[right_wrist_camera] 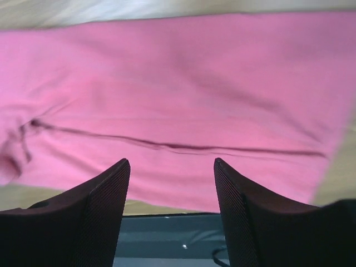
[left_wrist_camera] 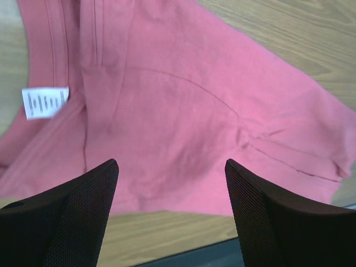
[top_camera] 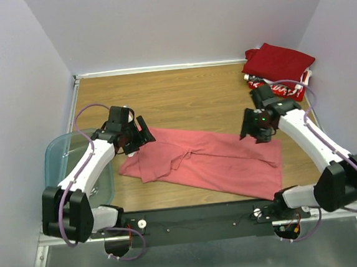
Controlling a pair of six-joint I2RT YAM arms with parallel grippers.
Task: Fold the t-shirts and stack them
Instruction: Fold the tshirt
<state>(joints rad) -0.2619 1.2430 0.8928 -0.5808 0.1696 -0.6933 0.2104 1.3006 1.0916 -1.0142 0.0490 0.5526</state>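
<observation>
Left gripper (top_camera: pixel 142 134), right gripper (top_camera: pixel 254 132) hover above salmon-pink shirt (top_camera: pixel 219 164) at opposite ends.

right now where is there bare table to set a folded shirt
The widest bare patch of table is the far middle, between the back wall and the pink shirt, left of the red shirts. Crowded: the far right corner, the bin at the left edge, the shirt-covered centre.

A white tag (left_wrist_camera: pixel 46 102) sewn inside the neck of the salmon-pink shirt (left_wrist_camera: pixel 183 122) carries rows of fine grey print, too small to read; the red shirt (top_camera: pixel 284 90) at the desk's far right corner bears white lettering (top_camera: pixel 280 89), likewise illegible; nothing else is written.
</observation>
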